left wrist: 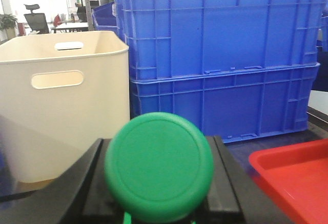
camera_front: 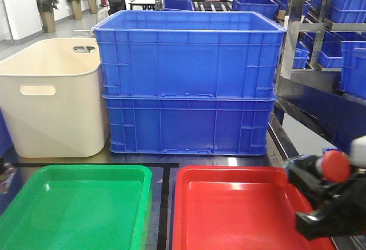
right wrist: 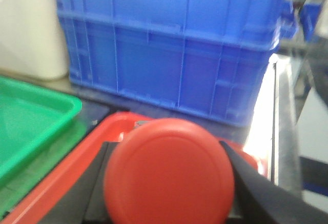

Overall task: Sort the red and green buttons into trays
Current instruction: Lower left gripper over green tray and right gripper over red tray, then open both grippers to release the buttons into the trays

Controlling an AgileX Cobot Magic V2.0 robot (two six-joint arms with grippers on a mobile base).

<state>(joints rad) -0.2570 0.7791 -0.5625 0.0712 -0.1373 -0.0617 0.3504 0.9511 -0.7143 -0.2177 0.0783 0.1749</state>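
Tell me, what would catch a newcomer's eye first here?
Two big blue crates stacked at the back dominate, with a cream tub to their left. In front lie a green tray on the left and a red tray on the right. Each wrist camera is filled by a round cap: a green button in the left gripper, a red button in the right gripper.

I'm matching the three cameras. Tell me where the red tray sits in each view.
Front view: red tray, bottom, right of centre.
Left wrist view: one corner only, bottom right.
Right wrist view: bottom middle, partly behind a red button.
Shared landmark: the stacked blue crates behind it.
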